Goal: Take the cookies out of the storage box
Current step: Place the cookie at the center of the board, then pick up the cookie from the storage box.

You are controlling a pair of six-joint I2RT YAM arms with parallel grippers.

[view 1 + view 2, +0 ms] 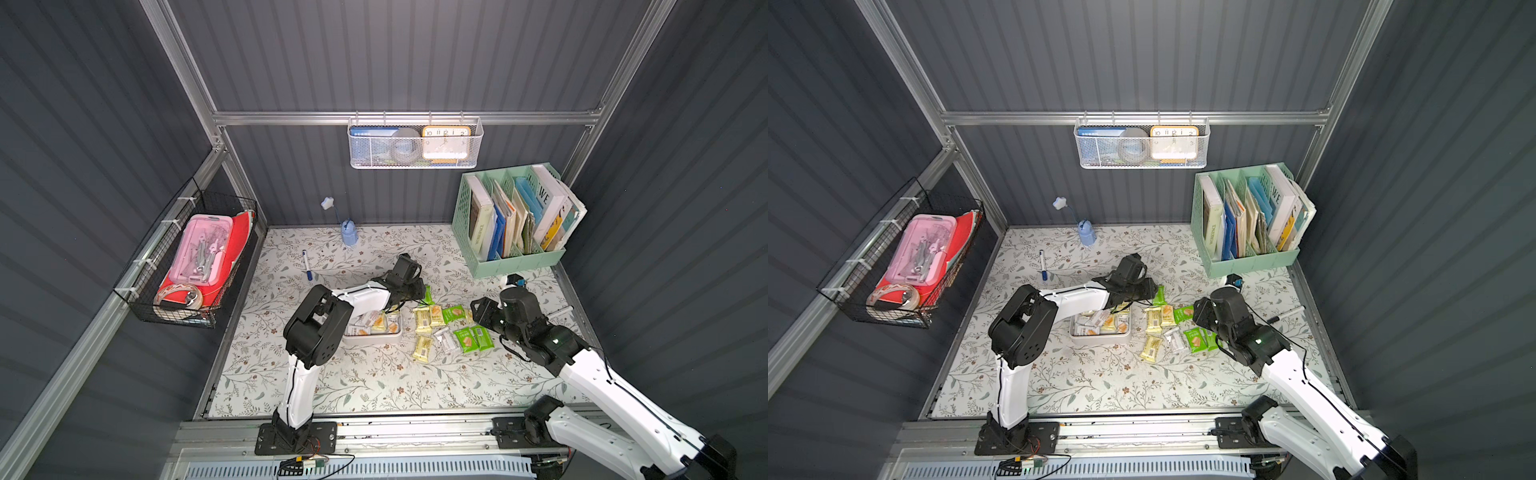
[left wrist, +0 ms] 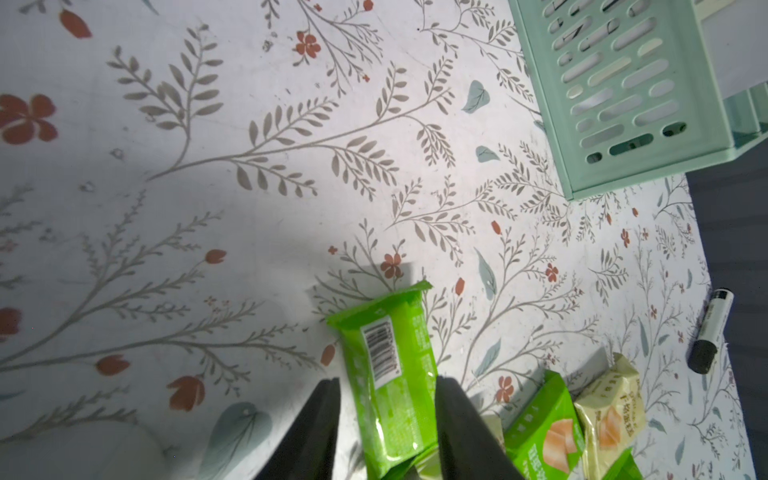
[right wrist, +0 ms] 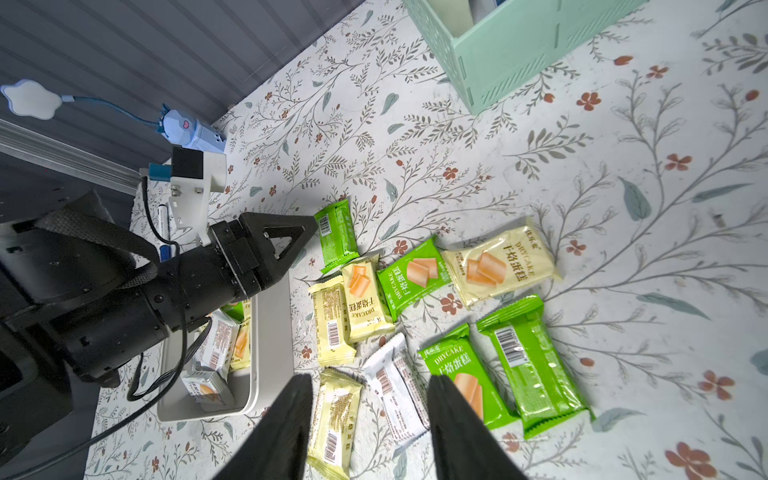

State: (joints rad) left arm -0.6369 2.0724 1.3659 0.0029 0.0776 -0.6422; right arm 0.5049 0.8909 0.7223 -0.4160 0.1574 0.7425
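The left arm [image 1: 361,297] is stretching over the storage box [image 1: 374,338] at mid-frame, its left hand [image 2: 387,384] released, fingers straddling a green packet [image 2: 384,349] lying on the counter [image 1: 374,386]. The right hand [image 3: 370,380] is hovering, fingers apart, grasping nothing, above cookies [image 3: 498,266] scattered right of the box.

The box [image 1: 371,339] sat mid-table [image 1: 374,386] with cookies [image 1: 377,322] in it. More cookies lay just right of it. The file holder [image 1: 515,259] stood behind those, a pen [image 1: 306,264] behind-left of the box.
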